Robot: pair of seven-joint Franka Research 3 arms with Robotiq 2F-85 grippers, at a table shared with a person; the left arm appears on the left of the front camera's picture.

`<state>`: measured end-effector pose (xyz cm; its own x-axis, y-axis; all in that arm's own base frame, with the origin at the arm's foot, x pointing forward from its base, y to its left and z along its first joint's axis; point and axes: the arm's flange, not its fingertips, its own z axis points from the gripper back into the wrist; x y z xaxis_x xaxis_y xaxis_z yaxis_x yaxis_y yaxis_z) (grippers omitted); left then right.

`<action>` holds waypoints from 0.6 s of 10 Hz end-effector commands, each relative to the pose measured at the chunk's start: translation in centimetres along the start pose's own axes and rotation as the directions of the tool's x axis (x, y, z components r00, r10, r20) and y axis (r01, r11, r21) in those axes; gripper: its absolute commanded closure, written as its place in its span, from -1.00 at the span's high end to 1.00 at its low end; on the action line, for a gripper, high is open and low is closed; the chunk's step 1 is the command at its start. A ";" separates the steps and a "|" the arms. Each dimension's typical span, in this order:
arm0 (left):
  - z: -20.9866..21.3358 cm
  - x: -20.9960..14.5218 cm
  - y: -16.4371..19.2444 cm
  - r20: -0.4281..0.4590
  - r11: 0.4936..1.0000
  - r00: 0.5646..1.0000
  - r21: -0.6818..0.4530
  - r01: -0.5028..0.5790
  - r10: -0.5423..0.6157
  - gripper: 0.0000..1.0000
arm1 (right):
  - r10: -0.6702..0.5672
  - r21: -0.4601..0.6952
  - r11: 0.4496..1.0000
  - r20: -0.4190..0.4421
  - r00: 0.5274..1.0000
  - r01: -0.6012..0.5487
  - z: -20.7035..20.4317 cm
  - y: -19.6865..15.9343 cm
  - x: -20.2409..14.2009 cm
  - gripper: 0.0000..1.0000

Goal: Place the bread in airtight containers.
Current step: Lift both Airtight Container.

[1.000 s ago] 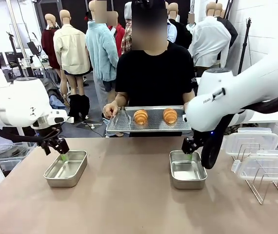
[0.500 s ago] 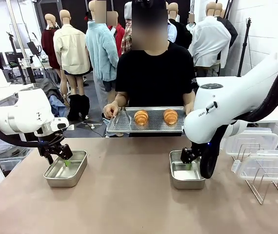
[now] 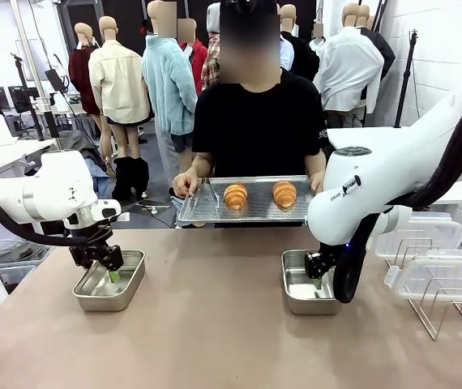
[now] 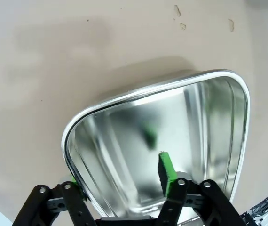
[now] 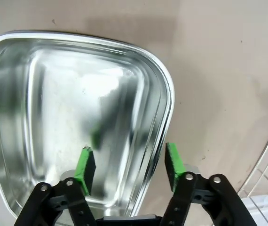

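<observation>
**Centre each pan wall before clamping**

The left claw stood partly open astride the rim of the left pan, near the surface's left edge. The right claw likewise straddled the right pan, clamping nothing yet. The left roll and right roll lay on the person's tray at the far edge. Each wall needed centring between the pads, lest a pan skid or tip
</observation>
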<state>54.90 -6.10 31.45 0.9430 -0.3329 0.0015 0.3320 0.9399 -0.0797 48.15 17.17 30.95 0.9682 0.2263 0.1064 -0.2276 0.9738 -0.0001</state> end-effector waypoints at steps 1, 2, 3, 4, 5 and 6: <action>0.7 0.2 0.3 -0.017 1.000 1.000 0.012 -0.017 0.017 -0.57 | -0.023 -0.011 1.000 0.024 0.999 0.023 -0.5 0.3 0.0 -0.52; 0.8 0.1 0.5 -0.022 1.000 1.000 0.011 -0.019 0.019 -0.96 | -0.030 -0.007 1.000 0.025 0.999 0.030 -0.6 0.4 0.1 -0.92; 0.9 0.1 0.5 -0.025 1.000 0.999 0.010 -0.021 0.021 -1.00 | -0.035 -0.005 0.999 0.022 0.999 0.035 -0.7 0.4 0.0 -1.00; 0.9 -0.1 0.5 -0.029 1.000 0.999 0.009 -0.023 0.023 -1.00 | -0.048 0.000 0.999 0.015 0.999 0.048 -0.7 0.4 -0.1 -1.00; 1.1 -0.4 0.6 -0.032 1.000 0.999 0.003 -0.022 0.022 -1.00 | -0.064 0.005 0.998 0.013 0.998 0.064 -0.7 0.5 -0.2 -1.00; 1.1 -0.7 0.6 -0.037 1.000 0.999 0.000 -0.027 0.027 -1.00 | -0.070 0.006 0.997 0.008 0.997 0.070 -0.8 0.4 -0.2 -1.00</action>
<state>54.88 -5.43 31.99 0.9454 -0.3252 -0.0204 0.3225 0.9428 -0.0849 48.19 17.23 30.79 0.9763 0.1876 0.1078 -0.1895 0.9818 0.0075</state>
